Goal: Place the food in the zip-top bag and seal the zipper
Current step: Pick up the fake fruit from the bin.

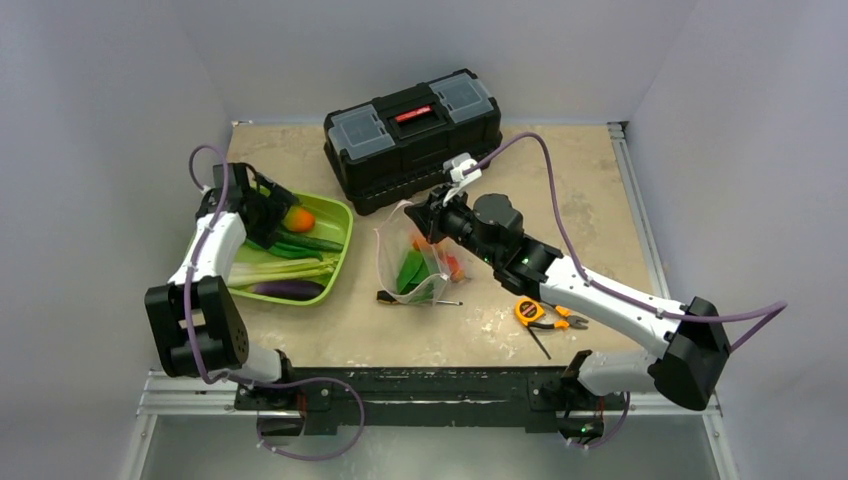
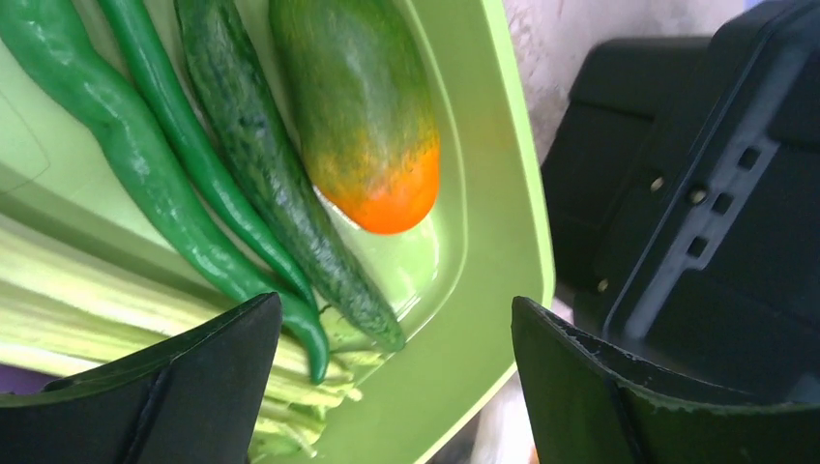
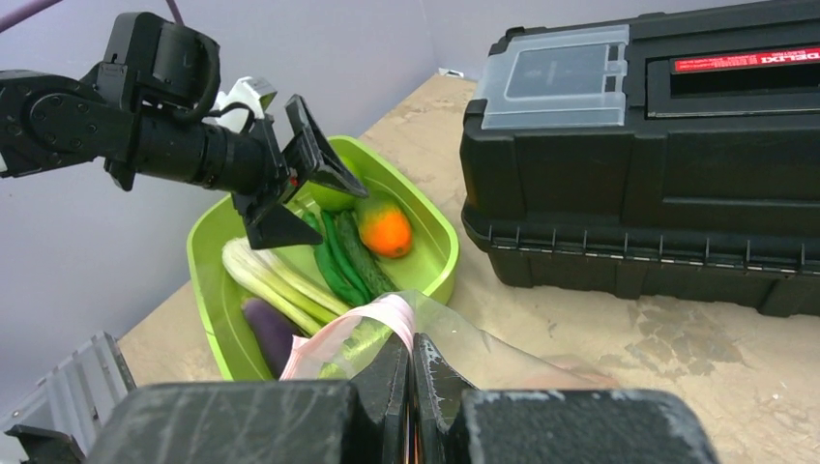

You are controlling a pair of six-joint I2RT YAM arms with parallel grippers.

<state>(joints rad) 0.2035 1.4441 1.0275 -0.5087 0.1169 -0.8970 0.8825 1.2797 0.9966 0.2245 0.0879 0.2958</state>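
The clear zip-top bag (image 1: 415, 262) stands on the table with green and red-orange food (image 1: 412, 270) inside. My right gripper (image 1: 418, 212) is shut on the bag's top rim; in the right wrist view its jaws (image 3: 411, 340) pinch the plastic beside the pink zipper (image 3: 353, 326). My left gripper (image 1: 270, 205) is open and empty over the far end of the lime-green tray (image 1: 346, 248). In the left wrist view it (image 2: 396, 302) hangs above a cucumber (image 2: 276, 184), green peppers (image 2: 145, 164) and an orange-green fruit (image 2: 363, 106).
The tray also holds a leek (image 1: 285, 270) and a purple eggplant (image 1: 288, 289). A black toolbox (image 1: 412, 135) stands behind the bag, close to the tray. Orange-handled pliers (image 1: 540, 312) lie on the table right of the bag.
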